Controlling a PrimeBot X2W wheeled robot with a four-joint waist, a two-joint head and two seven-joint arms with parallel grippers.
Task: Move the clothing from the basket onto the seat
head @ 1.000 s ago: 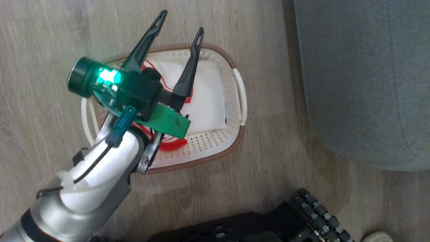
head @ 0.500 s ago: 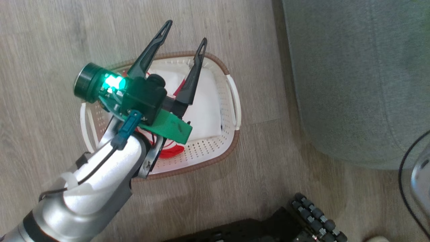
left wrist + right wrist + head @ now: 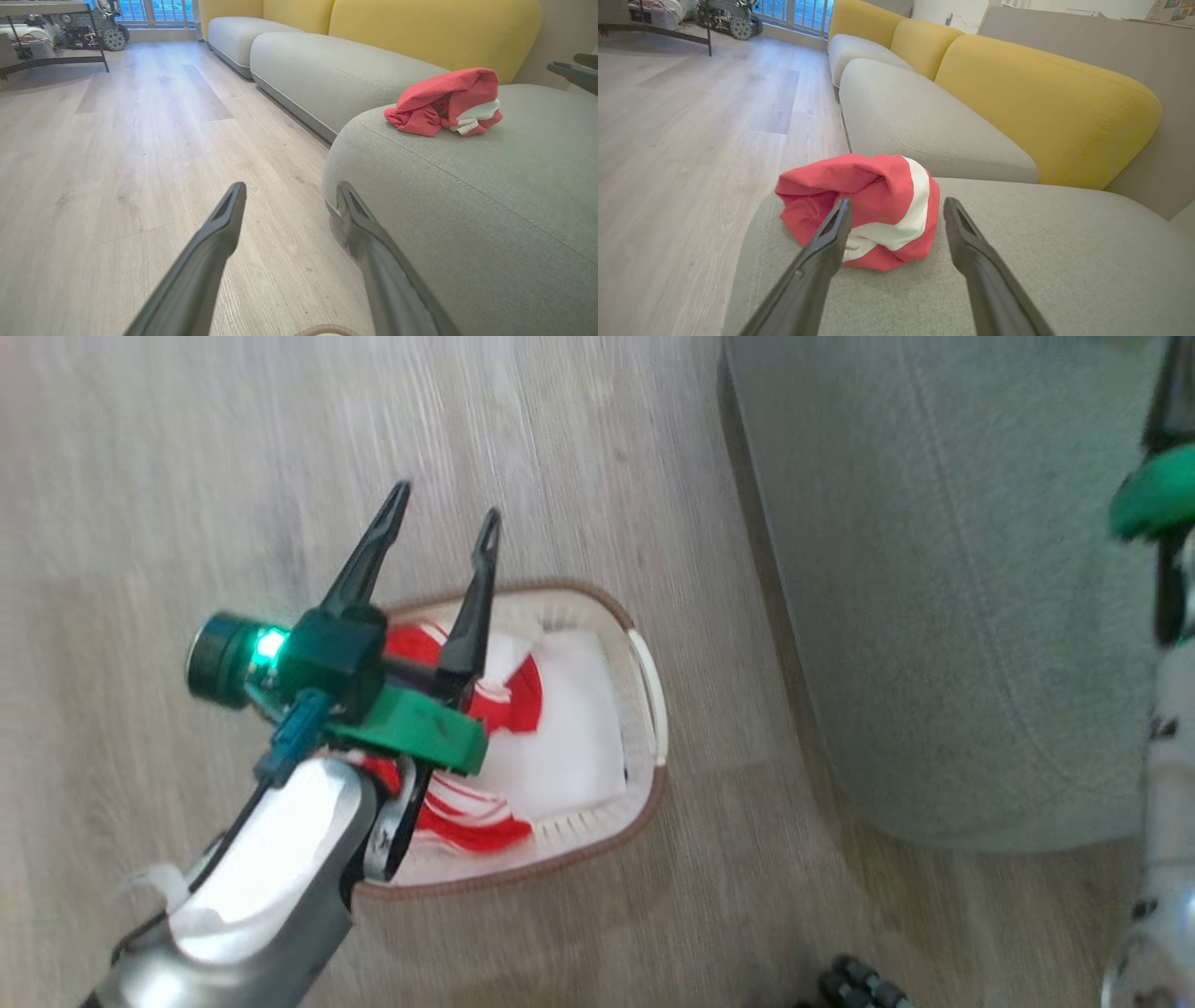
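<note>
The cream basket (image 3: 647, 683) stands on the wood floor, left of the grey-green seat (image 3: 934, 616). Red-and-white striped clothing (image 3: 509, 695) lies in it beside a flat white sheet (image 3: 569, 747). My left gripper (image 3: 446, 506) hovers over the basket's left part, open and empty, its tips past the far rim. In the left wrist view the left gripper (image 3: 289, 186) points along the floor beside the seat (image 3: 467, 210). A crumpled red garment (image 3: 878, 186) with a white stripe lies on the seat (image 3: 1064, 261). My right gripper (image 3: 897, 201) is open just before it, holding nothing.
Yellow backrests (image 3: 1041, 102) rise behind the seat, and more grey cushions (image 3: 327, 70) run along the wall. A dark table (image 3: 51, 42) and wheeled gear stand far off by the window. My right arm (image 3: 1158, 728) shows at the head view's right edge, and the base's wheel (image 3: 859, 985) at the bottom.
The head camera has swung, shifting the whole picture. My right arm has come into the right edge. More of the red clothing in the basket now shows beside my left gripper.
</note>
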